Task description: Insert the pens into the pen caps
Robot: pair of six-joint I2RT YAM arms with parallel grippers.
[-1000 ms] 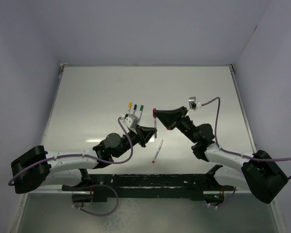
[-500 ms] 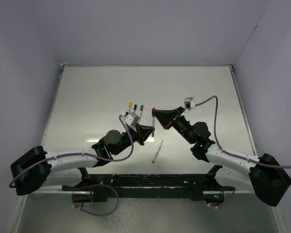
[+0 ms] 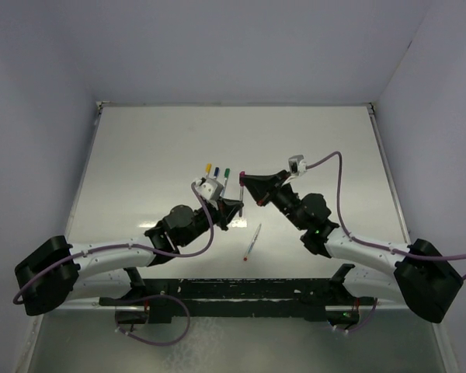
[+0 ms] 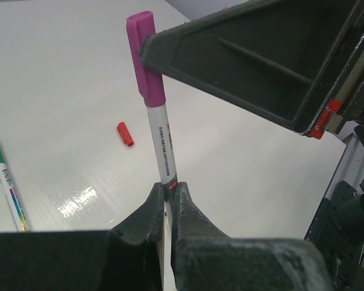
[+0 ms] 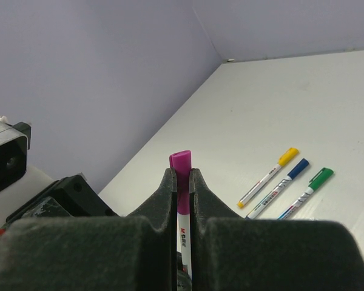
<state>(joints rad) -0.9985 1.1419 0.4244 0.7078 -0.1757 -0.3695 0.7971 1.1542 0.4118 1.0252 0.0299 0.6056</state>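
Top view, change: we see the left gripper [image 3: 238, 204], the right gripper [image 3: 245, 181] and the purple-capped pen [image 3: 241, 193] shifted slightly left since a second ago.
Top view, pose: both arms reach inward and meet mid-table.
Left wrist: jaws clamped on the upright pen's lower barrel. The red cap [image 4: 125, 134] lies on the table [image 4: 60, 73] beyond.
Right wrist: jaws pinched on the purple cap [image 5: 181, 161]. Three capped pens [image 5: 279, 187] lie to the right.

The left gripper [image 4: 168, 191] and right gripper [image 5: 181, 176] are black. The arms [image 3: 113, 256] are made of white tubes, black joints and purple cables [image 3: 339, 194].
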